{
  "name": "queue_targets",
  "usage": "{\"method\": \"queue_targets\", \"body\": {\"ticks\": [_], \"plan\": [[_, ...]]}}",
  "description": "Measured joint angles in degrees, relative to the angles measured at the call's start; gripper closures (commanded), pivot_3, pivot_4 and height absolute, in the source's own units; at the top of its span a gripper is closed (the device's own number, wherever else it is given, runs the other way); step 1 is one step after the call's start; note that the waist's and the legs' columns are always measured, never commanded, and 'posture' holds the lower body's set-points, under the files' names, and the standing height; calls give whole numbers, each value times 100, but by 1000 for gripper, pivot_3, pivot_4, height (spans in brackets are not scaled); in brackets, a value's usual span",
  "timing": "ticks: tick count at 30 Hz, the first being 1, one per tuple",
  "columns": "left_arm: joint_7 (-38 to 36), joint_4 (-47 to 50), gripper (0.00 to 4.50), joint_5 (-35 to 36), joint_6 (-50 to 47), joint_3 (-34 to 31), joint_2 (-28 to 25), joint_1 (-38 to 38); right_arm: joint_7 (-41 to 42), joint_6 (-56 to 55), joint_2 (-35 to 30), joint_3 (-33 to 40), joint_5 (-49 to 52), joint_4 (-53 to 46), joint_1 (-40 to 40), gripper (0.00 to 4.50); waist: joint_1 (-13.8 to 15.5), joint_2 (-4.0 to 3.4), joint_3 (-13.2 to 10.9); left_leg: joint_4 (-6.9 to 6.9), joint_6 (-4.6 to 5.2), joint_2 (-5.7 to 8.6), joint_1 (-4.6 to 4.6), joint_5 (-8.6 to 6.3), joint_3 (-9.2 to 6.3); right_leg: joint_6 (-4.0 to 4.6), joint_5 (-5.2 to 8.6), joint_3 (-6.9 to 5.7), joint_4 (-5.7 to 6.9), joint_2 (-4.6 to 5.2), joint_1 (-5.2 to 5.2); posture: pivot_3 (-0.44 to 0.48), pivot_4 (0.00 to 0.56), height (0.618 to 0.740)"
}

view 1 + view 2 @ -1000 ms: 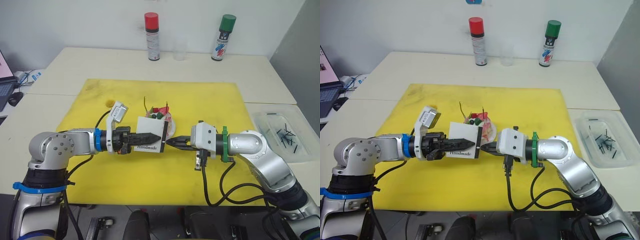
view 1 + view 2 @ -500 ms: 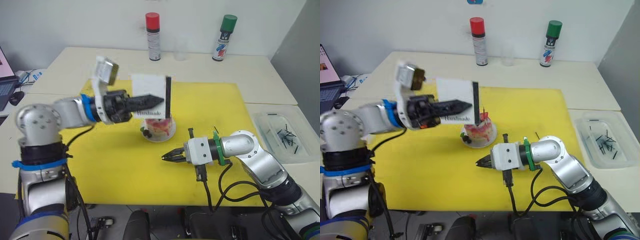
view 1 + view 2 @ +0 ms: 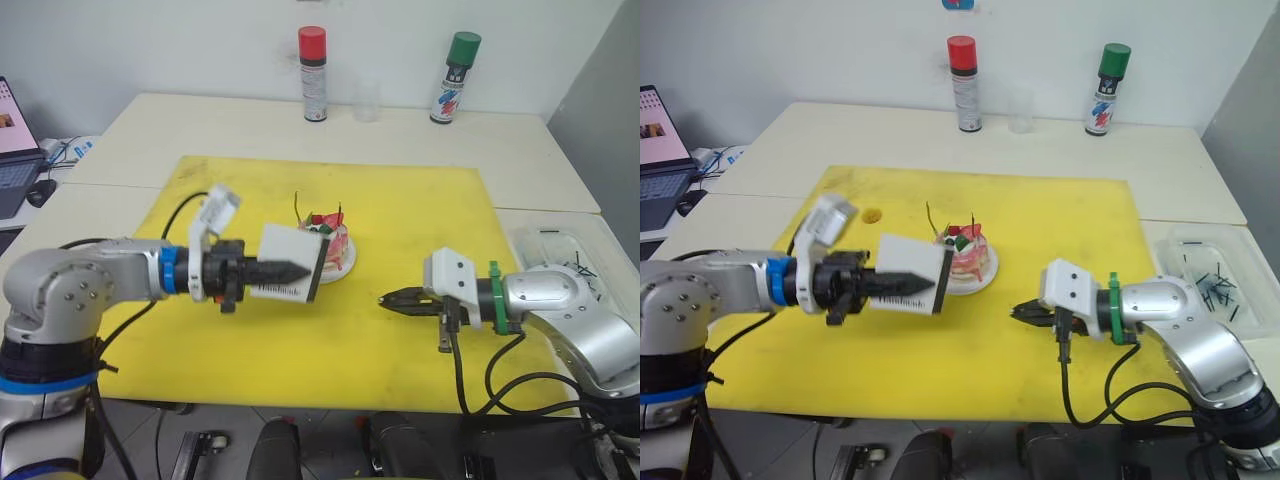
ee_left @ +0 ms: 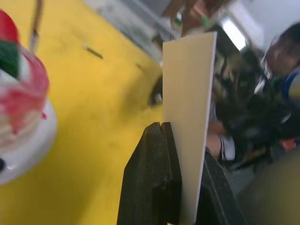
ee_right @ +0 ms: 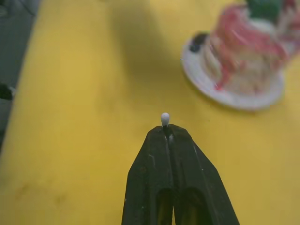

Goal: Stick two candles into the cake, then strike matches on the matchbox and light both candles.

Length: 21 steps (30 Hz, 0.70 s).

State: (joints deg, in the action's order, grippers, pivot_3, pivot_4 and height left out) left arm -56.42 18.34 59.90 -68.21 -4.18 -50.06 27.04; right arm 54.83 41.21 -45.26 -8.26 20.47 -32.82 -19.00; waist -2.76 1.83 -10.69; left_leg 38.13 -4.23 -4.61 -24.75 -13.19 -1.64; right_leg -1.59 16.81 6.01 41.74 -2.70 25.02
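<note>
1. While the left hand (image 3: 296,270) stays out of contact with the cake, its 2 black fingers are clamped on the matchbox (image 3: 290,276), which it holds on edge above the yellow mat (image 3: 400,215), just beside the cake (image 3: 328,241) on the robot's left.
2. The cake sits on its small white plate (image 3: 980,277) near the middle of the mat, with 2 candles (image 3: 297,208) standing in its top.
3. The right hand (image 3: 388,299) hovers low over the mat to the cake's right, well apart from it, its fingers pressed together on a match (image 5: 164,119) whose pale head pokes out at the tips.
4. More matches lie in the clear tray (image 3: 548,250) on the pale surface (image 3: 520,150) at the right.
5. A red-capped can (image 3: 313,60) and a green-capped can (image 3: 446,64) stand at the far edge.
</note>
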Motion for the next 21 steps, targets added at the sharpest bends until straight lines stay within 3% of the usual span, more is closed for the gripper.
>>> {"method": "queue_targets", "body": {"ticks": [11,15,17,21], "plan": [[-336,3,4500,-719,645,324,-148,-477,-1296,915,691,-446,-354,439,24,4459,-41,0,0,0,4,1,-4,2,5,1,0,3,3,-1,7,0,150,684],[-338,-7,4500,-732,646,309,-148,-554,-1426,858,754,-535,-437,569,-4,3638,-40,0,-1,-1,4,0,-4,2,4,3,2,1,3,-1,6,0,150,684],[-342,-11,4500,-741,658,266,-151,-602,-1479,794,767,-556,-492,607,-1,2893,-41,0,-1,-2,4,0,-4,2,4,3,2,1,3,-1,8,0,150,684],[-373,-31,4500,-832,742,253,-195,-675,-1522,596,817,-455,-512,545,178,2893,-40,0,-1,-2,4,-1,-4,2,4,3,2,-1,3,-1,8,0,150,684]]}}
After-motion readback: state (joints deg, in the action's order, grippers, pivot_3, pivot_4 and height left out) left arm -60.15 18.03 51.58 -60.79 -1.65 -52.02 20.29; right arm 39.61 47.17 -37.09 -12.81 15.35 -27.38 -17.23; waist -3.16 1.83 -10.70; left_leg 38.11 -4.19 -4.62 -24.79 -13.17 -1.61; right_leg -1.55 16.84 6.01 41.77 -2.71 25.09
